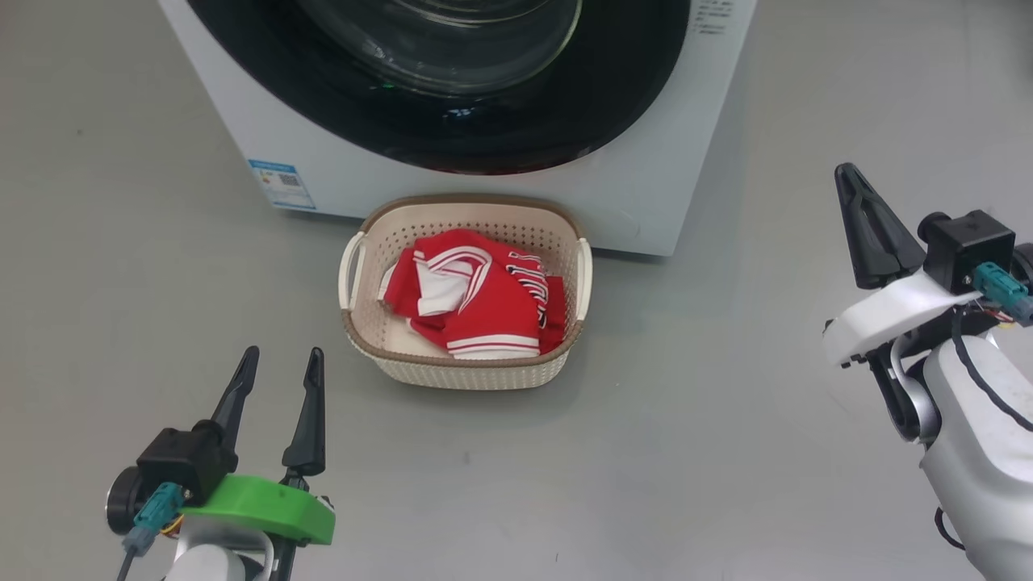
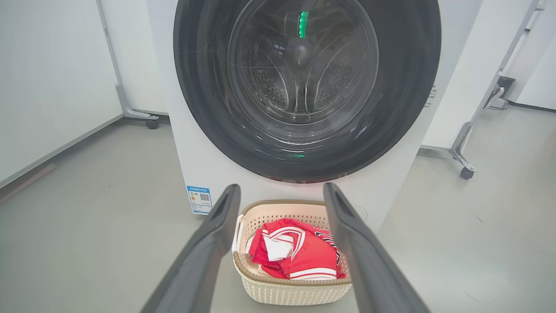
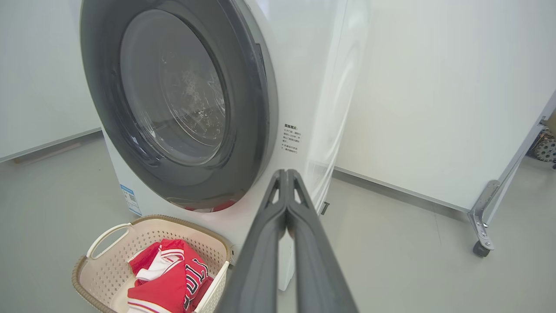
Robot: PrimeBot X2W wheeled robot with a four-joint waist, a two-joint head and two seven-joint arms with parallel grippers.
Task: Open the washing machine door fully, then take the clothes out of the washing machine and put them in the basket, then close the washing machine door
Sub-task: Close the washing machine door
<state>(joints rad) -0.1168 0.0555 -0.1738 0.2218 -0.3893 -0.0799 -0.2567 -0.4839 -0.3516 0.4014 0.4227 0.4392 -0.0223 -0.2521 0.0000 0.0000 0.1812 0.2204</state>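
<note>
- The washing machine (image 1: 662,161) fills the 12 o'clock part of the head view. A blue sticker (image 1: 281,184) low on its white front, at 10 o'clock from the basket, carries a QR code, and its small print is too fine to read.
- In the right wrist view a small printed label (image 3: 291,139) sits on the white front at 3 o'clock of the door: several short dark lines, not legible.
- The red-and-white jersey shows dark lettering (image 1: 533,286) with a white outline, but the folds break it up and no word can be made out.
- The left gripper (image 1: 283,353) is at 7 o'clock in the head view. Its two dark fingers are spread wide — nothing between them, touching nothing — and it hangs over bare grey floor (image 1: 686,403).
- The right gripper (image 1: 846,171) is at 3 o'clock, fingers pressed together tip to tip. It holds nothing and is well apart from the basket.
- The door (image 1: 452,137), with its glossy black ring and clear glass, lies flush against the machine's front. The steel drum (image 2: 299,87) shows through the glass.
- The basket (image 1: 476,373) stands on the floor just in front of the machine, at 6 o'clock below the door.
- The clothes (image 1: 484,307) lie bunched inside the basket, striped trim uppermost.
</note>
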